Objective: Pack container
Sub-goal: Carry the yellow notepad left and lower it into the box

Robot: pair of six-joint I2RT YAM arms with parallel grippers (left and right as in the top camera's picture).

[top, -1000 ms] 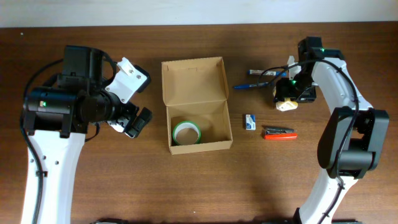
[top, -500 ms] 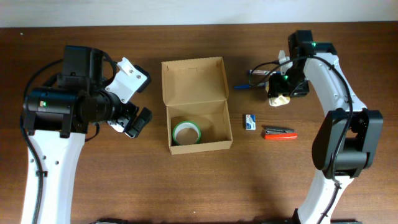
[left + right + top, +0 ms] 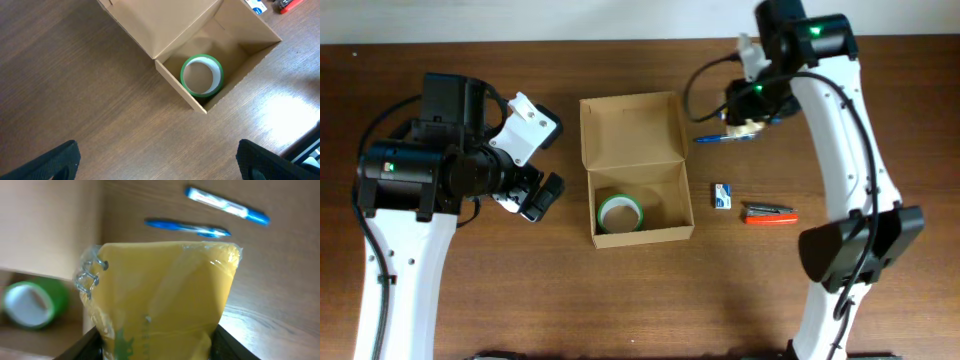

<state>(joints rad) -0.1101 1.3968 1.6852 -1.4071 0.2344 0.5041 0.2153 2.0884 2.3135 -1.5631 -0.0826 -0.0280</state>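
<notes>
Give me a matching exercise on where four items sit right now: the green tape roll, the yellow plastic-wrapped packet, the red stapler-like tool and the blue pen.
Things:
1. green tape roll
2. yellow plastic-wrapped packet
3. red stapler-like tool
4. blue pen

Places:
A. on the wooden table, just right of the box's open flap lid
B. inside the tan cardboard box
C. held in the right gripper, off the table
D. on the table, right of a small blue-and-white box

Pairs: 1-B, 2-C, 3-D, 4-A.
</notes>
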